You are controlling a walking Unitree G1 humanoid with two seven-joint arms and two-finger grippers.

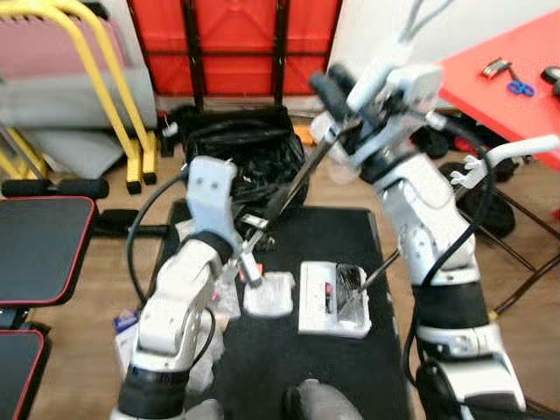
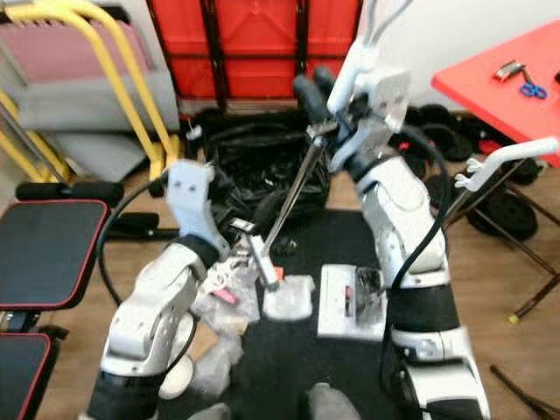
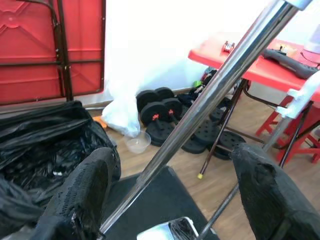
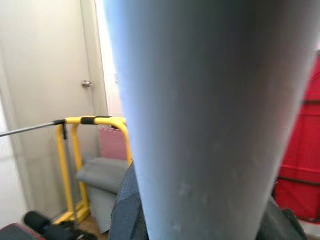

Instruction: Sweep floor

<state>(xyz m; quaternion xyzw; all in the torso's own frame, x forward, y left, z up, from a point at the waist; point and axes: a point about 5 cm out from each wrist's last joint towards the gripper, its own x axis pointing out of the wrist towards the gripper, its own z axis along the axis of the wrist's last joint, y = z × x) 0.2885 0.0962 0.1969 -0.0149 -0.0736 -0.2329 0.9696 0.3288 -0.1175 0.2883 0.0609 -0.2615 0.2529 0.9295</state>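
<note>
Nearest, the left gripper [image 2: 249, 254] sits low on the metal broom handle [image 2: 293, 188] over the far-left part of the black mat [image 1: 337, 236], fingers [image 3: 80, 192] apart w/ the pole between them, so it should close before any stroke. Further up, the right gripper [image 1: 337, 96] looks clamped on the handle's top, near the black trash bag [image 1: 241, 149] at the mat's far edge. The broom head is hard to make out among clear plastic scraps [image 1: 269, 293] and a white tray [image 1: 332, 302]; right wrist view is blocked by the pole.
</note>
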